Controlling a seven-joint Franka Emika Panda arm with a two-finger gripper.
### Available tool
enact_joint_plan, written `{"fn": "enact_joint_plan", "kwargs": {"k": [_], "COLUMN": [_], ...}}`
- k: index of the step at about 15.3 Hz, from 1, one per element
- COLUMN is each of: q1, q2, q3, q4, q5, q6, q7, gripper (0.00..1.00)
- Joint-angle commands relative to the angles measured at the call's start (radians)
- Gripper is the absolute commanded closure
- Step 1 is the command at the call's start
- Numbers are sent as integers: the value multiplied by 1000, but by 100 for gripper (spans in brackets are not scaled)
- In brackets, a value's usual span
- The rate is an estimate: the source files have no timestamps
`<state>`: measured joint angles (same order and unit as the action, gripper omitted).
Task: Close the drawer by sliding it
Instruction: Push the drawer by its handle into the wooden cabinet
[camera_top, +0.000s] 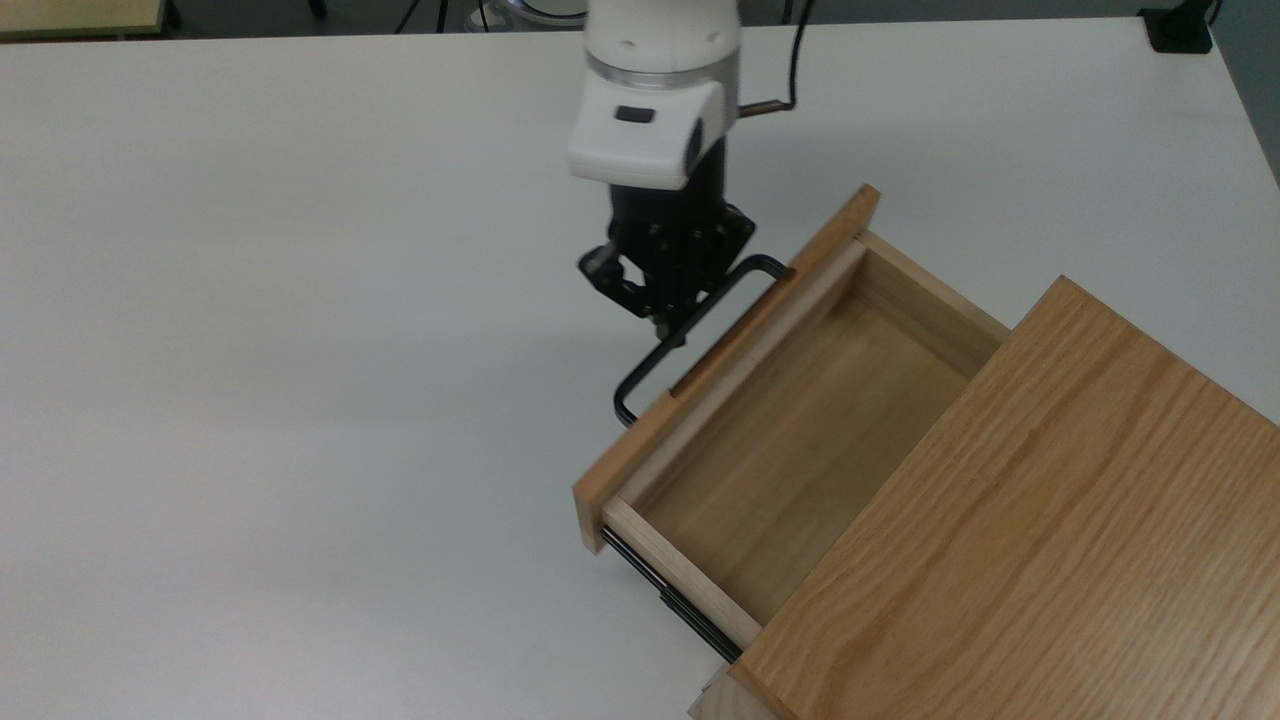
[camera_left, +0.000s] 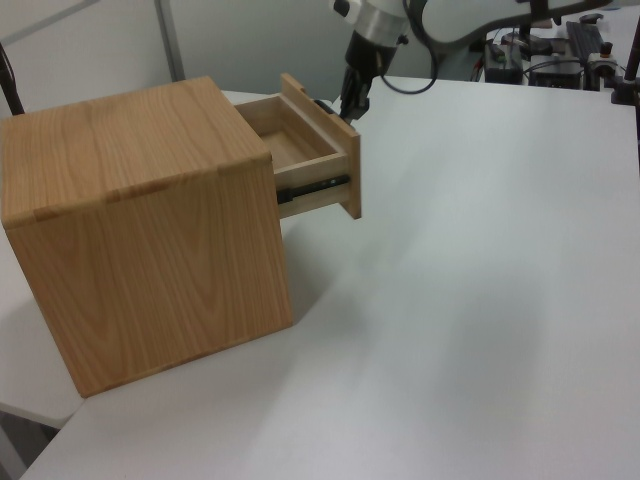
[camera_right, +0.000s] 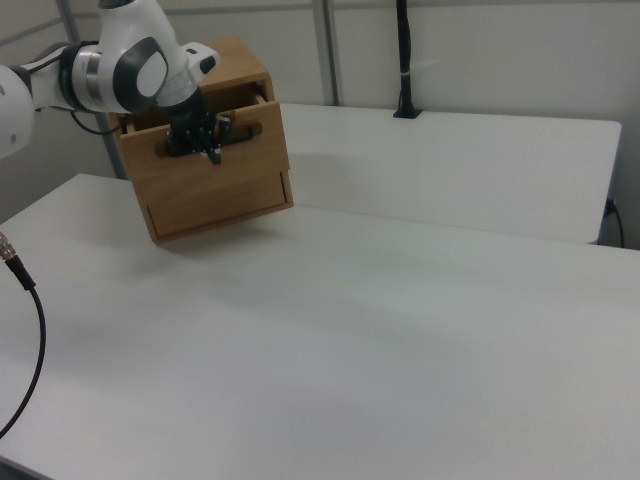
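The drawer (camera_top: 790, 440) is a shallow light-wood box standing partly out of the oak cabinet (camera_top: 1020, 540), with its black side rail (camera_top: 670, 600) showing. A long black handle (camera_top: 640, 375) runs along its flat front panel (camera_top: 600, 480). My gripper (camera_top: 667, 330) points down with its fingers shut and empty, its tip against the handle bar near the middle. In the left view the gripper (camera_left: 348, 108) stands just beyond the drawer (camera_left: 300, 150) front. In the right view the gripper (camera_right: 205, 148) is in front of the drawer (camera_right: 255, 135).
The cabinet rests on a wide white table (camera_top: 300, 350). A black post (camera_right: 403, 60) stands at the table's far edge in the right view, and a black cable (camera_right: 30, 330) hangs at the right view's left. Equipment (camera_left: 560, 45) sits behind the table in the left view.
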<state>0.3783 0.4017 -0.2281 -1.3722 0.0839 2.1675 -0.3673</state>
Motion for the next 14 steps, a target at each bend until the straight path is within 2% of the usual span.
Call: {"fn": "enact_joint_plan", "kwargs": {"k": [1,9,14], "q1": [43,86,103], "q2": [101,207,232], "q3": [-13,-5,-2], "q4": [116,144,144], "q5": [19,23,74], "q6": [57,334,448], "q7": [53,67,68], "gripper": [100,99,99]}}
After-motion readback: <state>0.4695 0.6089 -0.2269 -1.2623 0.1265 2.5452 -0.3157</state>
